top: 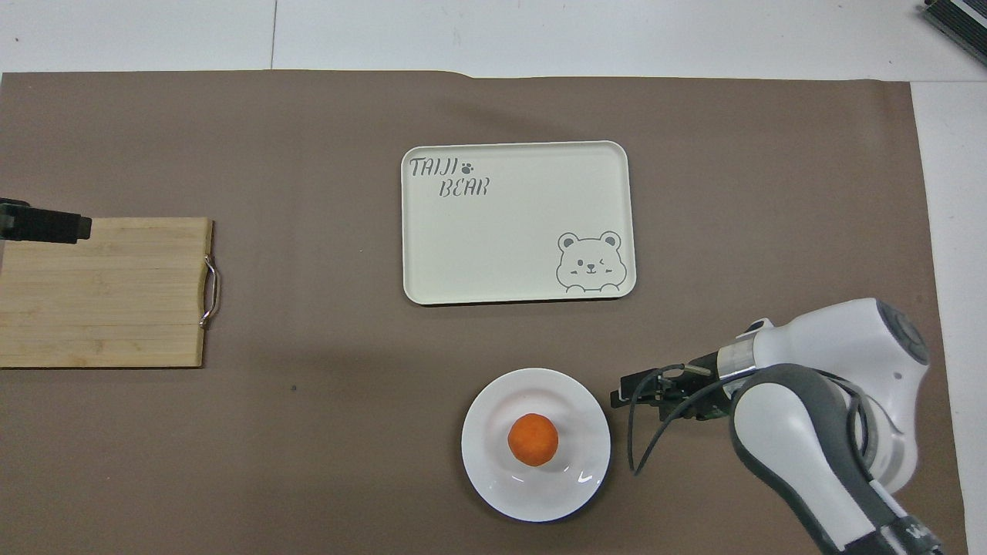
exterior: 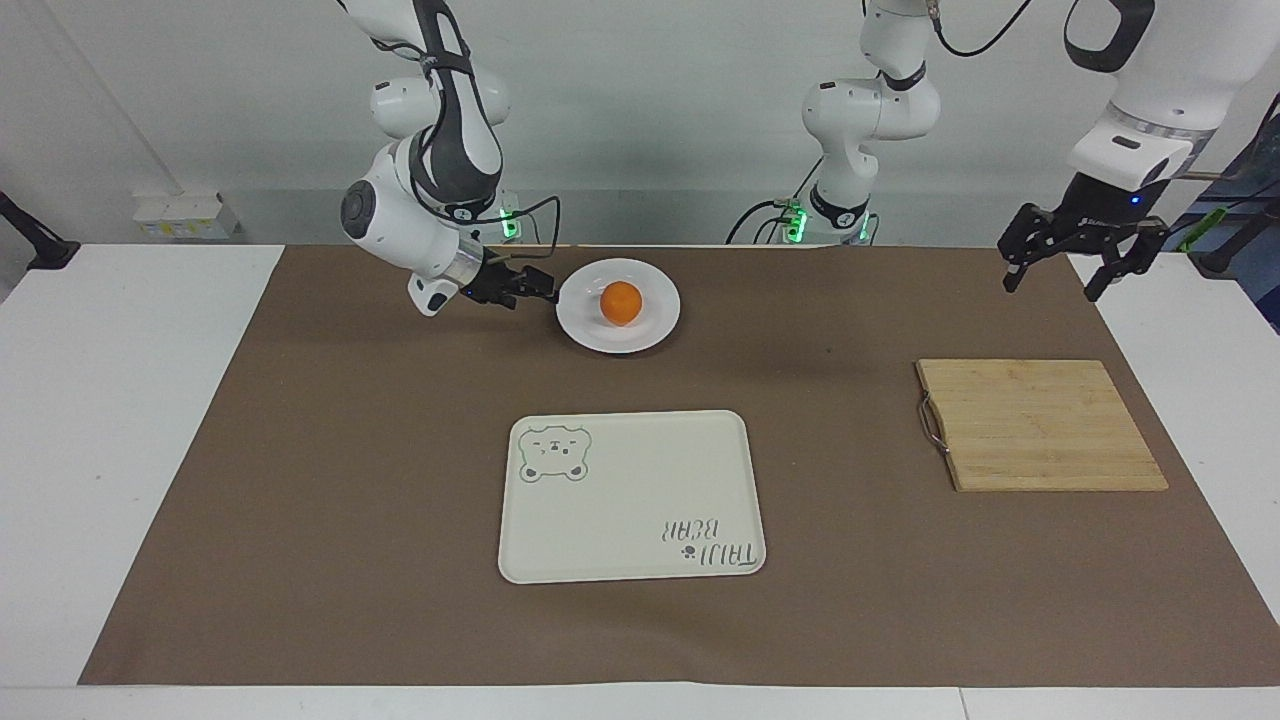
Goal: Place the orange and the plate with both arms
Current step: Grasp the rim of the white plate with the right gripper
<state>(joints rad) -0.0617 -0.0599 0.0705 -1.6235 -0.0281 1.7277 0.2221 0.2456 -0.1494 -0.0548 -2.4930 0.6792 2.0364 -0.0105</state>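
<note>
One orange [exterior: 621, 302] sits in the middle of the plate [exterior: 652, 330], which rests on the counter [exterior: 300, 450] near the robots. At the plate's rim the right gripper [exterior: 540, 290] hangs low; whether its jaws touch it I cannot tell. Up above the cutting board's [exterior: 1040, 425] end, the left gripper [exterior: 1078, 262] has its jaws spread open.

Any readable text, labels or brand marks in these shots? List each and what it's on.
"TAIJI BEAR", with a paw print after "TAIJI": printed on the cream tray, in the corner diagonal to its bear drawing.
Lettering on the right arm's lower link: too small to read.
No text shows on the plate, orange or bamboo cutting board.
</note>
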